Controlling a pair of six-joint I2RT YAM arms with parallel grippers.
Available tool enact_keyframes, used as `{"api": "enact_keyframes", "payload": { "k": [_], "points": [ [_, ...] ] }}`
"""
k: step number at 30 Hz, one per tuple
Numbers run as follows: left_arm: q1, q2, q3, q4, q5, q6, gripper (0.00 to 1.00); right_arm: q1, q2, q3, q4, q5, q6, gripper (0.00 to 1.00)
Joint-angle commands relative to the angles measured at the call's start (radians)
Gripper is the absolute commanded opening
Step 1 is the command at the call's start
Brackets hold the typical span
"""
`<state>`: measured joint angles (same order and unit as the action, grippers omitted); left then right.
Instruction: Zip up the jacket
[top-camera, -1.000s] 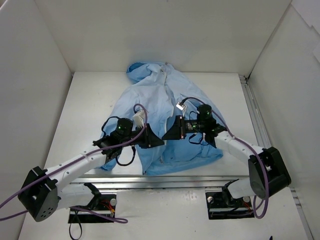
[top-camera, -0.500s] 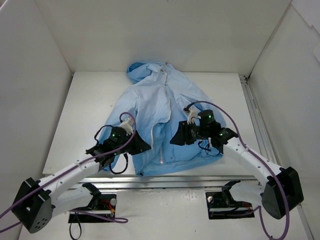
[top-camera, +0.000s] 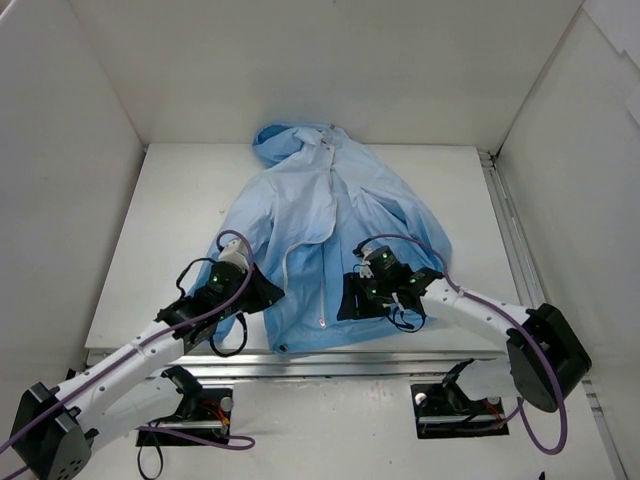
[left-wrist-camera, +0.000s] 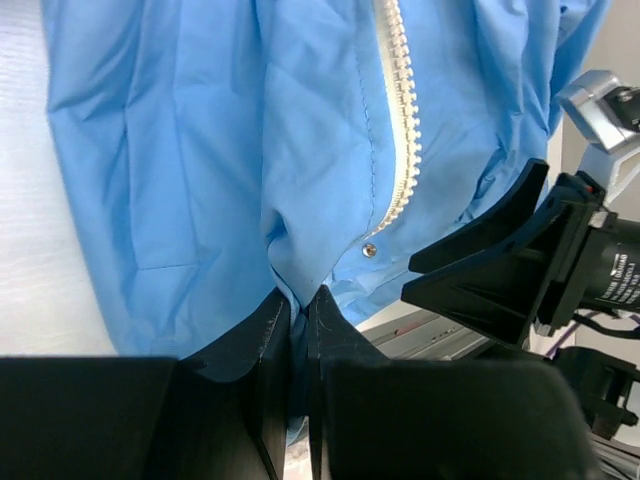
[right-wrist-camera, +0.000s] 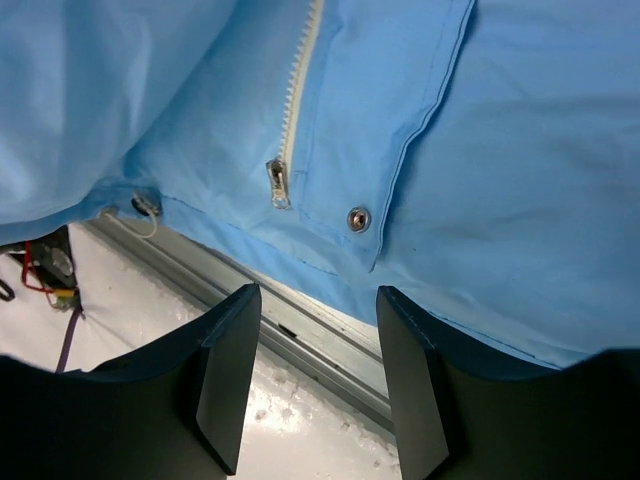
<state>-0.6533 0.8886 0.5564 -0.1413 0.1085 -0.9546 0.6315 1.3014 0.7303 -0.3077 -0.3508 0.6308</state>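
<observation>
The light-blue jacket (top-camera: 330, 230) lies spread on the table, hood at the far end and hem at the near edge. Its white zipper (top-camera: 323, 260) runs down the front, with the pull (right-wrist-camera: 277, 182) near the hem beside a metal snap (right-wrist-camera: 357, 218). My left gripper (top-camera: 274, 296) is at the hem left of the zipper, shut on a fold of jacket fabric (left-wrist-camera: 298, 300). The right gripper (top-camera: 346, 304) sits just right of the zipper. In its wrist view the right gripper (right-wrist-camera: 318, 295) is open over the hem edge with nothing between its fingers.
A metal rail (top-camera: 330, 355) runs along the table's near edge, just under the hem. White walls close in the table on the left, back and right. Purple cables (top-camera: 420, 245) loop over both arms. The other arm's gripper (left-wrist-camera: 500, 260) shows at the right of the left wrist view.
The left gripper has moved out to the left, and the right gripper toward the near edge. The right gripper has opened and let go of the fabric. The left stays shut.
</observation>
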Motion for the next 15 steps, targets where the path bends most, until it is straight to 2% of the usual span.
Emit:
{"api": "enact_keyframes", "payload": {
  "k": [1,6,15],
  "points": [
    [0.007,-0.037,0.007,-0.029,-0.055,-0.026,0.0,0.051,0.047,0.063,0.039,0.076,0.058,0.47],
    [0.007,-0.068,0.007,-0.076,-0.096,-0.047,0.0,0.128,0.104,0.116,0.022,0.191,0.109,0.4],
    [0.007,-0.062,0.007,-0.096,-0.102,-0.052,0.0,0.22,0.229,0.244,-0.099,0.349,0.112,0.4]
  ]
}}
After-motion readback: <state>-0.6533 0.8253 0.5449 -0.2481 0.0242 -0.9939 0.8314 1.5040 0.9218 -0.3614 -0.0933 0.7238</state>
